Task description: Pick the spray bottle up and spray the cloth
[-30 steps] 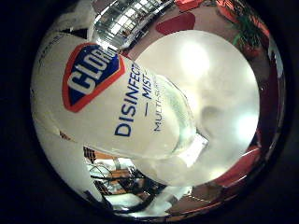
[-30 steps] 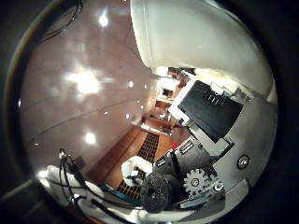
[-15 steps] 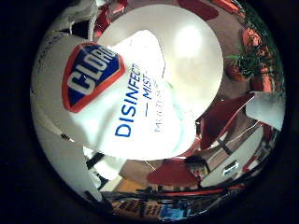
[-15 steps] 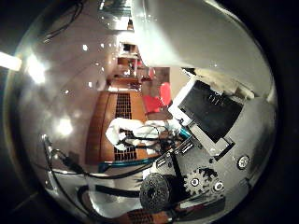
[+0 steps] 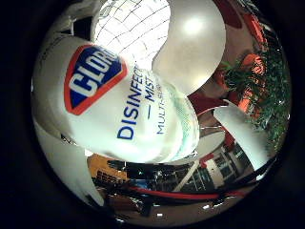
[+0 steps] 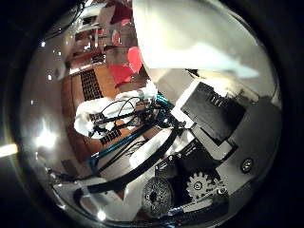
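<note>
Little-finger view spray bottle (image 5: 124, 114), thumb view robot hand (image 6: 213, 137)

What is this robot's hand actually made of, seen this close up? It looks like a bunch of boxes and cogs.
The hand is built from blocky white shells and black box-shaped parts. Near its base sits a small pale toothed gear beside a dark round hub ringed with holes, and a slim teal strut shows further along. Screw heads dot the white plates.
</note>
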You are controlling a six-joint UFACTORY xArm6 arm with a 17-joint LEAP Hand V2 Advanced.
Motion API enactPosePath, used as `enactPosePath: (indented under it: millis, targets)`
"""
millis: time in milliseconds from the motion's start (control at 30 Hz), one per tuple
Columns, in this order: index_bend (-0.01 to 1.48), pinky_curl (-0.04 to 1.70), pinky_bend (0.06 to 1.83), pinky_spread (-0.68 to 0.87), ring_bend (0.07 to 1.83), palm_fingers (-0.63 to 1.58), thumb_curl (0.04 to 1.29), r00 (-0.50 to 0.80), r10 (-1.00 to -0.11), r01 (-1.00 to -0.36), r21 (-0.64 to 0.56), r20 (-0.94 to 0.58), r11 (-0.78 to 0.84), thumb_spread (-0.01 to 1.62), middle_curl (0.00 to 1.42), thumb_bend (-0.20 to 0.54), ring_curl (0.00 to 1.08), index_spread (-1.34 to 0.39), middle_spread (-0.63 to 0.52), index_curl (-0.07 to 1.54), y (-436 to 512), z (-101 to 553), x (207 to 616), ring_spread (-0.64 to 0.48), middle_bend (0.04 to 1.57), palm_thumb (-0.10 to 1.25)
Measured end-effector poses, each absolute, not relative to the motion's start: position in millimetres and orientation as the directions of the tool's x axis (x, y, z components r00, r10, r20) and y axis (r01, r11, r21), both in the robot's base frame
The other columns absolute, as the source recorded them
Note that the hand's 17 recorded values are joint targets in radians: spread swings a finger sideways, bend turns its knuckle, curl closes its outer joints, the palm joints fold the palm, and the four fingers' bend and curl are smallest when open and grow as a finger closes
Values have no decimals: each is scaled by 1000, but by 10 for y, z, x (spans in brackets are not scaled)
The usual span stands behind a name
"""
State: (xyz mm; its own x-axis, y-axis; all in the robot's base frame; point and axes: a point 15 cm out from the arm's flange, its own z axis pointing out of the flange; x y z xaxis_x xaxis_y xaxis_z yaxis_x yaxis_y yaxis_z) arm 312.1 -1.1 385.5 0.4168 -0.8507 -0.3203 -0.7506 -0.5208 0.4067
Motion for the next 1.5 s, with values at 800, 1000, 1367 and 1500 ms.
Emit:
enactPosePath:
  millis: [800,1000,1367,1500]
  targets:
    - [1180,1375,1014,-181,1474,1180,659,291,-931,-622,695,-222,-360,1170,615,-10,620,-189,-92,680,474,3070,3296,-167,1388,993]
    - [1176,1374,1014,-182,1473,1180,658,298,-923,-639,668,-242,-381,1174,614,-10,621,-190,-92,684,506,3142,3343,-168,1388,997]
    - [1173,1373,1014,-183,1472,1181,666,306,-826,-735,434,-473,-521,1168,615,-9,623,-191,-92,690,983,3728,3477,-168,1384,1021]
    - [1171,1373,1014,-183,1471,1181,668,344,-747,-750,312,-569,-583,1162,616,-10,623,-191,-92,691,1280,4017,3479,-168,1385,1024]
